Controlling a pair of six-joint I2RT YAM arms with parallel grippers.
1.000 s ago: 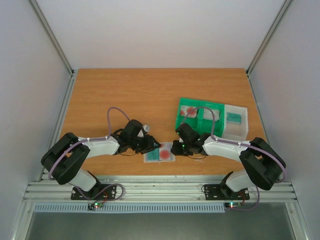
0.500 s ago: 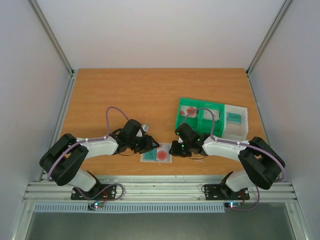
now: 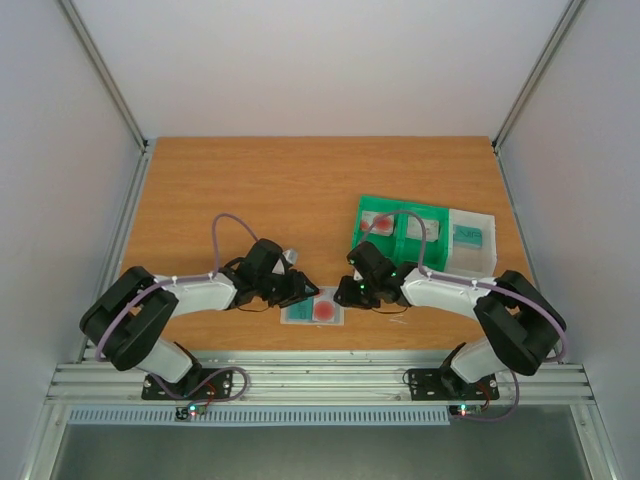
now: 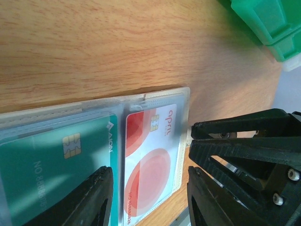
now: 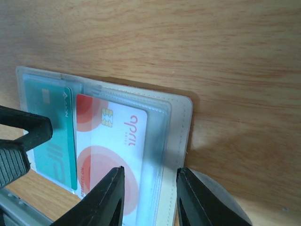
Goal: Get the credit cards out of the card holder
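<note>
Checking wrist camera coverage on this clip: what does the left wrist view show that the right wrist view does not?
Left wrist only: a corner of the green tray, and the right gripper at the edge of the card holder.
Right wrist only: the left gripper at the holder's teal-card side.
Both: the holder lying flat on the wooden table, with the teal card and the white card with red marks in its side-by-side pockets.
</note>
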